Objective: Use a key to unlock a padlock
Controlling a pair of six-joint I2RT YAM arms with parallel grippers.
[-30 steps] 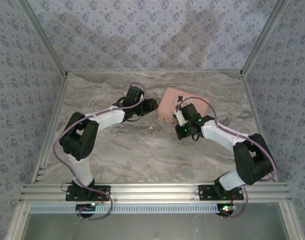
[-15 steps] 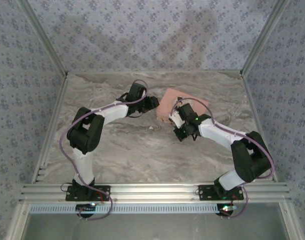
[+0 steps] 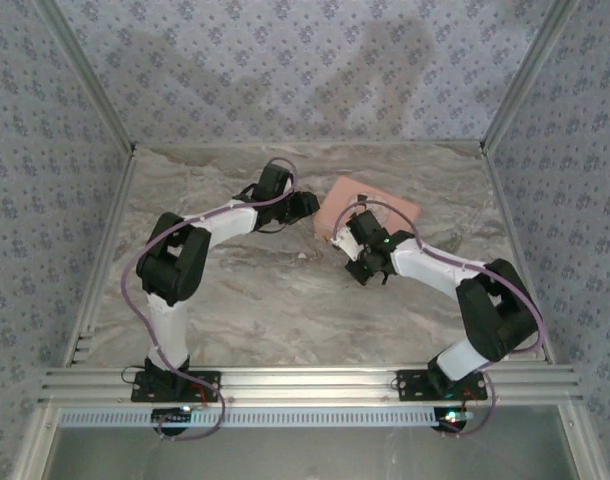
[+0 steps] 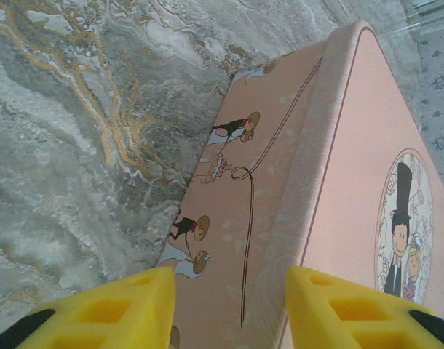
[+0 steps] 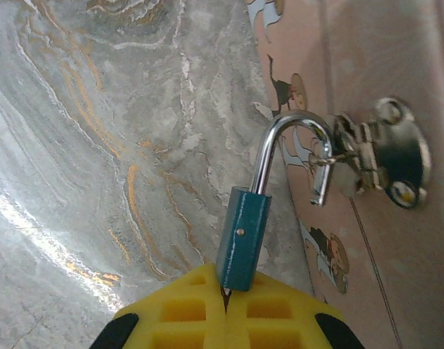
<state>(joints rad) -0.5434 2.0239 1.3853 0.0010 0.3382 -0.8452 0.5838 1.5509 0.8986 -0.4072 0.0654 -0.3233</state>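
In the right wrist view, the right gripper (image 5: 226, 291) has its yellow fingers closed on a thin key at the lower end of the teal padlock (image 5: 242, 240). A thin dark sliver of the key shows at the padlock's bottom edge between the fingers. The shackle (image 5: 291, 134) rises from the body and curves over; its free end hangs outside the body, so the padlock is open. The shackle is hooked through the metal latch (image 5: 386, 163) on the side of the pink box (image 5: 397, 73), which stands on the marble table (image 5: 98, 109).

The left gripper (image 4: 229, 305) is partly open, gripping nothing, just short of the box's near corner.

From above, both grippers meet the box at mid-table, the left gripper at its left edge and the right gripper at its near side.
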